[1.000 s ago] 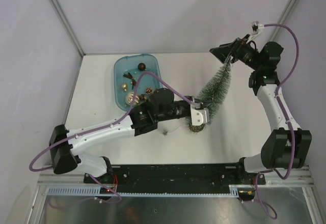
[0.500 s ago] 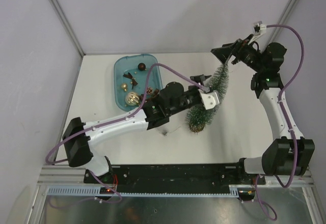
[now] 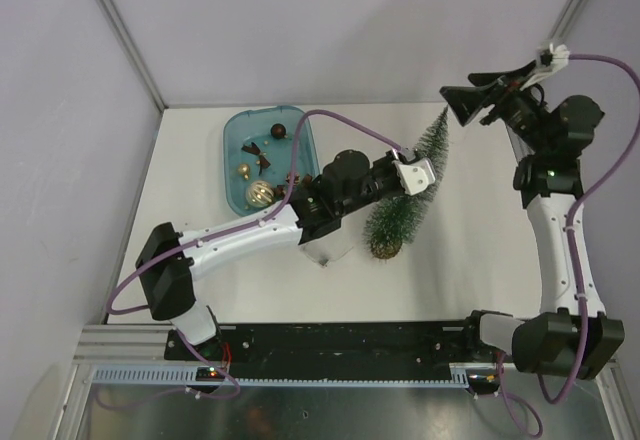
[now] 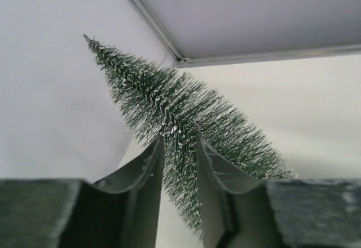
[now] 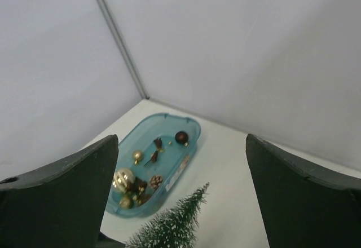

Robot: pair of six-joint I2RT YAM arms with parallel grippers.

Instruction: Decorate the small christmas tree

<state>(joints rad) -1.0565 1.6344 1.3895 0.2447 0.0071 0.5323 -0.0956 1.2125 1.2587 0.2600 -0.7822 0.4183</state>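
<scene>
The small christmas tree (image 3: pixel 400 215) is dark green with frosted tips. Its brown base (image 3: pixel 387 250) is on the table and its tip points to the back and slightly right. My left gripper (image 3: pixel 415 175) is closing on the tree's middle. In the left wrist view both fingers (image 4: pixel 148 169) press into the bristles of the tree (image 4: pixel 169 98). My right gripper (image 3: pixel 470 105) is wide open and empty, raised to the right of the tip and apart from it. The right wrist view looks down between its open fingers (image 5: pixel 67 186) at the tree's top (image 5: pixel 175 225).
A blue tray (image 3: pixel 232 160) stands at the back left, also in the right wrist view (image 5: pixel 189 146). It holds gold balls (image 3: pixel 260 193), a dark brown ball (image 3: pixel 279 131), a pine cone (image 3: pixel 293 176) and small brown pieces. Pale walls close the back and sides.
My left gripper has moved toward the back. My right gripper has drawn back to the right, away from the tree's tip.
</scene>
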